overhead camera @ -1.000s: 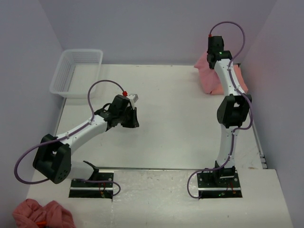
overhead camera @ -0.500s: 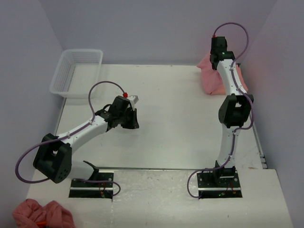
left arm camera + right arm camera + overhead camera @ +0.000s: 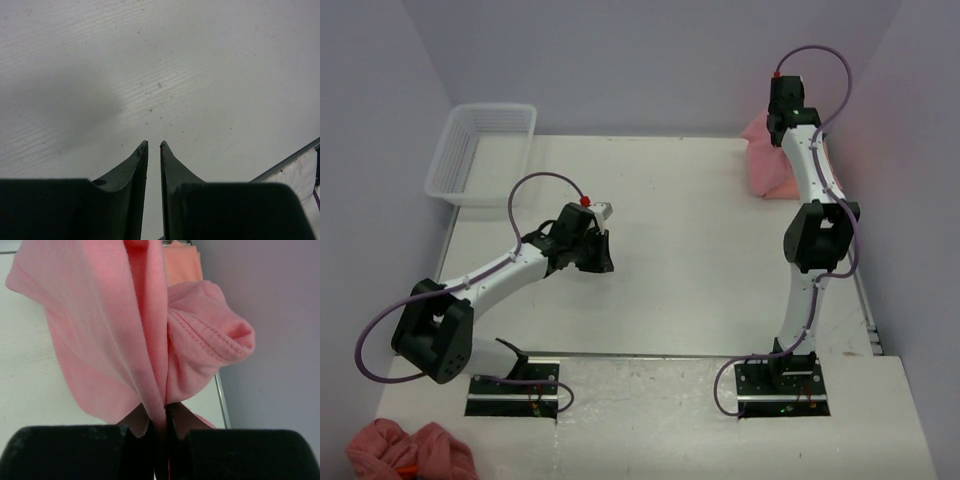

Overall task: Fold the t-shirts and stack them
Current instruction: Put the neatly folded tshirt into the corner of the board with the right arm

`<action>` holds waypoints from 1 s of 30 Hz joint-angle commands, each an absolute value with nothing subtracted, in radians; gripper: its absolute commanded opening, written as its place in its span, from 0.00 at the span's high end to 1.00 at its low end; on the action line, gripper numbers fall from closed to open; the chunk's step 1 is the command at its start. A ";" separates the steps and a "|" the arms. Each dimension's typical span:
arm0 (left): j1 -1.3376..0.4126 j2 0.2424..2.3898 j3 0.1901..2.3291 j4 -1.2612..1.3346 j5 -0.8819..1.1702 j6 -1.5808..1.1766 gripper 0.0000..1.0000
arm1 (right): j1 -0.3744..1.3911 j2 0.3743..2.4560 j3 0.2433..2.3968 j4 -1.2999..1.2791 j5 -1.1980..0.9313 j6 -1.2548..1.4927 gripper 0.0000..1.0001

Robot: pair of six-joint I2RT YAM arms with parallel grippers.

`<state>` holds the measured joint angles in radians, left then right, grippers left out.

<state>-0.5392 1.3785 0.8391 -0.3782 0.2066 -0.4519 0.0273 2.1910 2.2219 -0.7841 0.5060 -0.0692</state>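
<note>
**Right pincer clamped on the rose-pink shirt at the table's far right corner; left pincer empty over bare tabletop.**

The right gripper (image 3: 160,414) is closed on a pinched fold of the soft rose-pink cotton t-shirt (image 3: 115,330). The cloth bunches out from between its tips, with a hemmed sleeve opening bulging to the pincer's right. Just beyond the pink folds, directly ahead of the tips, lies a strip of the paler salmon-orange cotton t-shirt (image 3: 183,266). The left gripper (image 3: 153,146) is barely parted, with a thin slit between its dark tips and nothing in it. It hovers over the white table (image 3: 200,75). The white plastic mesh basket (image 3: 480,150) sits well away to that pincer's far left.
</note>
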 commanded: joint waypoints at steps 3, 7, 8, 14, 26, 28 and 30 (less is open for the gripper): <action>-0.545 1.388 0.839 -0.328 0.232 -0.437 0.84 | 0.021 2.097 2.260 -0.726 0.540 -0.069 1.00; -0.545 1.388 0.838 -0.327 0.235 -0.436 0.84 | 0.020 2.103 2.261 -0.726 0.543 -0.077 1.00; -0.545 1.388 0.839 -0.327 0.233 -0.434 0.84 | 0.020 2.106 2.260 -0.726 0.548 -0.077 1.00; -0.545 1.384 0.841 -0.342 0.232 -0.425 0.84 | 0.008 2.138 2.247 -0.721 0.558 -0.075 1.00; -0.545 1.356 0.857 -0.376 0.272 -0.433 0.84 | -0.035 2.292 2.292 -0.747 0.594 -0.057 1.00; -0.545 1.348 0.865 -0.383 0.276 -0.434 0.84 | -0.038 2.315 2.302 -0.746 0.627 -0.069 1.00; -0.545 1.332 0.861 -0.387 0.290 -0.440 0.84 | -0.047 2.345 2.312 -0.744 0.647 -0.077 1.00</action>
<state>-0.5392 1.3796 0.8391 -0.3805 0.2565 -0.4519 -0.0395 2.3295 2.2559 -0.7647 0.5869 -0.0692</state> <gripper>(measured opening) 0.162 0.057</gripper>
